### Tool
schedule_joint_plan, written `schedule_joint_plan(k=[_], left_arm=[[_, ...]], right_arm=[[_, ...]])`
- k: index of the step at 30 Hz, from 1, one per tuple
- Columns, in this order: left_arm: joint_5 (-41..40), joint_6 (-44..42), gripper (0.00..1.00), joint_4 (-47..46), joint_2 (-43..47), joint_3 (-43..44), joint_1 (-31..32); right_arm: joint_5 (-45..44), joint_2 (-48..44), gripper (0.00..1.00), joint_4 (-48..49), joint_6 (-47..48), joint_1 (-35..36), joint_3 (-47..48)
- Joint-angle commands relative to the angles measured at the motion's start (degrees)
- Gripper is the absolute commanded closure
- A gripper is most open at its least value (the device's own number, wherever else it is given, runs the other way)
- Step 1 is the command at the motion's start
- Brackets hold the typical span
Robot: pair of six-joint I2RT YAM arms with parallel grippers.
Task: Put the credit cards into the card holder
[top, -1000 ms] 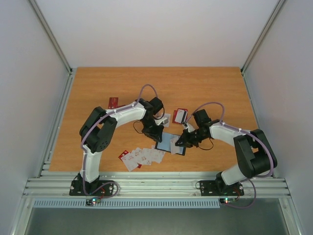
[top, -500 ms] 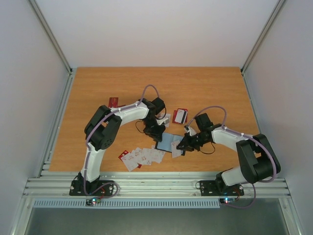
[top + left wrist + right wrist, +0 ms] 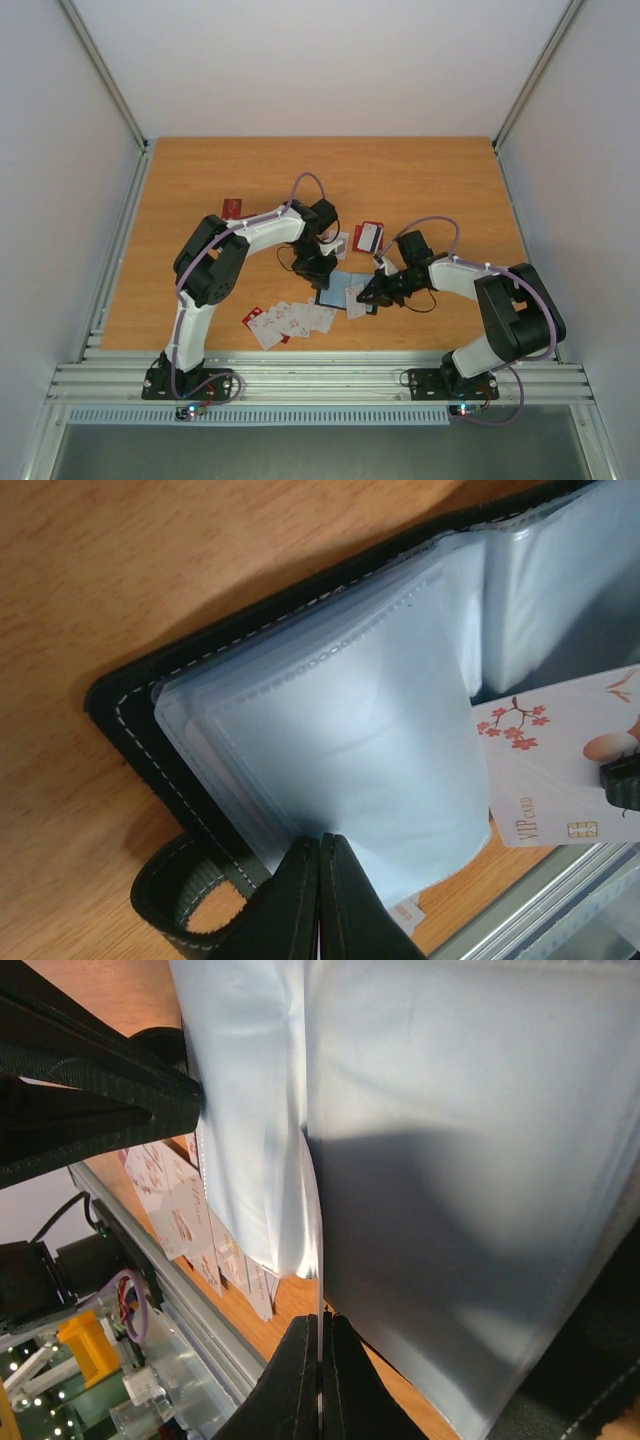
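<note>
The card holder (image 3: 338, 287) lies open mid-table, black cover (image 3: 130, 705) down and pale bluish sleeves (image 3: 350, 730) up. My left gripper (image 3: 322, 283) (image 3: 320, 842) is shut, pinching the near edge of a sleeve. Over the right half of the holder, my right gripper (image 3: 366, 297) (image 3: 320, 1322) is shut on a white credit card with red blossoms (image 3: 560, 760) (image 3: 356, 298). In the right wrist view that card shows edge-on against a sleeve (image 3: 460, 1210). More credit cards (image 3: 290, 322) lie fanned out near the front edge.
Two cards (image 3: 369, 236) lie behind the right gripper. A red one (image 3: 231, 209) sits further left and back, and another (image 3: 341, 243) lies by the left wrist. The holder's strap loop (image 3: 170, 900) rests on the wood. A metal rail (image 3: 320, 378) runs along the front.
My left gripper has closed onto the sleeve. The right gripper has carried the white card a little left, up against the holder's sleeves.
</note>
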State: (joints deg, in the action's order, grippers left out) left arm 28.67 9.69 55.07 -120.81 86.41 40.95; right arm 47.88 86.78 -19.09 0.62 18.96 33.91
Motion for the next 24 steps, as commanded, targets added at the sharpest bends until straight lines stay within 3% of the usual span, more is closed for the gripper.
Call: schedule_joint_plan(k=[1,24], left_arm=[[-2.92,-1.46,0.96,2.03,-3.14,0.89,0.68],[-4.82,-1.52,0.97,4.25,-4.52,2.67,0.83]], right_arm=[[0.08,1.2,0.99,3.07,-0.11,0.24,0.52],[1.66,1.13,0.99,7.06,-0.19,0.21,2.01]])
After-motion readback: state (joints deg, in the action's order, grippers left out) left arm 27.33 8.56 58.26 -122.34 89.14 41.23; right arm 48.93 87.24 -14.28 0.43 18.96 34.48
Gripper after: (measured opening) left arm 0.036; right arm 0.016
